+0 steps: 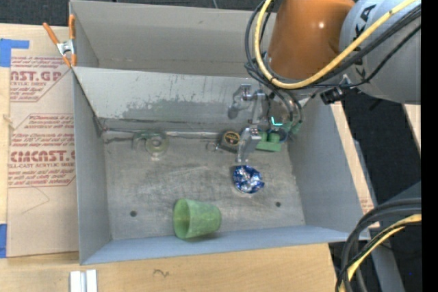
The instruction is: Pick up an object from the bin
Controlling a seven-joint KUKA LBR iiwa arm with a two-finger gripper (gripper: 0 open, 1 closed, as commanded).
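Four small loose things lie on the floor of the grey metal bin [89, 167]. The arm [393, 31] comes in from the right side, with a round orange cover [308, 24] on its wrist and yellow and black cables [260, 31] looped around this cover. Under the cover the tool [250, 146] hangs down into the right half of the bin, close to where the sloped back wall meets the floor. Whether the tool is wide or narrow I cannot tell, because its lower end mixes with other small parts in this view.

The thing nearest to the tool is a blue and white crumpled thing [247, 180], like a ball of foil or wrapper. It lies on the floor just in front of the tool's lower end, in the right middle of the bin. If the two touch, I cannot tell.

Just left of the tool lies a small brown round thing [230, 139]. Just right of the tool there is a small green piece [272, 141], and I cannot tell if it belongs to the robot or to the bin. A clear, glass-like thing [154, 143] lies further left, near the back wall. A pale green cup [196, 219] lies on its side near the front wall, well apart from the tool.
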